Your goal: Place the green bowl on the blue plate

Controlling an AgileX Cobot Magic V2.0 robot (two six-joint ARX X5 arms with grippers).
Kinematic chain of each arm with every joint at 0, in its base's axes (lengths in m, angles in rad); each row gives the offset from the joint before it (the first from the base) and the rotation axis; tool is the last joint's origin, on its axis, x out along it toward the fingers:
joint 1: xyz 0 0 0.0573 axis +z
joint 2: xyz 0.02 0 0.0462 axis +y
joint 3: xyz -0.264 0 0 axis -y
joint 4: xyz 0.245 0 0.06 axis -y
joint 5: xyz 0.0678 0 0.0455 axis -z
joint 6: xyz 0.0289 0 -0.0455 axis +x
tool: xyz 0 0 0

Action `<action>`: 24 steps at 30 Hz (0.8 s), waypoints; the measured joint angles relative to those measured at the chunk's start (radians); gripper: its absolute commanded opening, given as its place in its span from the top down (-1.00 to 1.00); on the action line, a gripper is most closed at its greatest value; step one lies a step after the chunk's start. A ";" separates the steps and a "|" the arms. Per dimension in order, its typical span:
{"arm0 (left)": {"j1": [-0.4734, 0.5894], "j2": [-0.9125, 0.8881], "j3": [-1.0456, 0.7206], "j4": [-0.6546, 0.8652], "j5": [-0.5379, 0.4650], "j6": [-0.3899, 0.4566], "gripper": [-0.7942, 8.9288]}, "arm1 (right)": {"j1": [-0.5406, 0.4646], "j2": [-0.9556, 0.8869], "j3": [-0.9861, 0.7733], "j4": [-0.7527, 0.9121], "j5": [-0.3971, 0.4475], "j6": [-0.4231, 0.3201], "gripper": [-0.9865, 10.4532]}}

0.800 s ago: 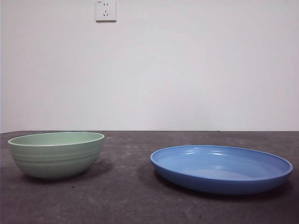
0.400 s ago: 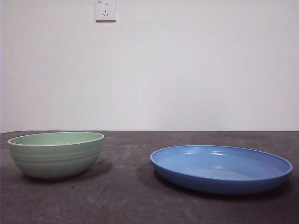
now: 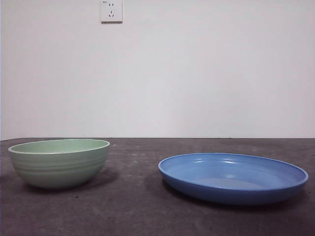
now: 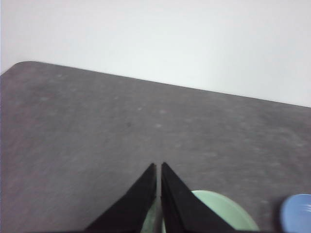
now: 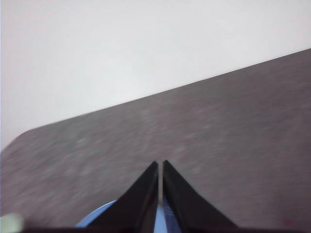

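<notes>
Still at the start: only the grippers have shifted over the last second, bowl not yet picked up.

Bowl (image 3: 59, 162) sits upright on the table (image 3: 138, 206), well apart from the plate (image 3: 233, 177), which is bare. Left gripper (image 4: 159, 167) is raised on the near side of the bowl, jaws closed tip to tip, holding nothing. Right gripper (image 5: 160, 165) is raised on the near side of the plate, jaws likewise closed and empty. A wall socket (image 3: 111, 11) lies behind; nothing stands between bowl and plate.

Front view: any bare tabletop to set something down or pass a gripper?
Yes: bare strip between the green bowl and the blue plate, the near edge in front of both, and behind them to the wall. Nothing is crowded; neither gripper shows there.
</notes>
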 measured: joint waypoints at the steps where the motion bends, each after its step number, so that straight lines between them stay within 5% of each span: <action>1: -0.002 0.020 0.032 -0.014 0.015 0.000 0.80 | 0.000 0.013 0.023 -0.020 -0.024 0.001 0.81; 9: -0.035 0.207 0.300 -0.124 0.151 -0.008 0.81 | 0.000 0.178 0.261 -0.212 -0.232 -0.045 0.81; 18: -0.097 0.396 0.507 -0.299 0.372 -0.011 0.80 | 0.018 0.349 0.505 -0.373 -0.349 -0.153 0.81; 24: -0.159 0.482 0.606 -0.414 0.422 0.010 0.80 | 0.116 0.407 0.613 -0.445 -0.359 -0.181 0.81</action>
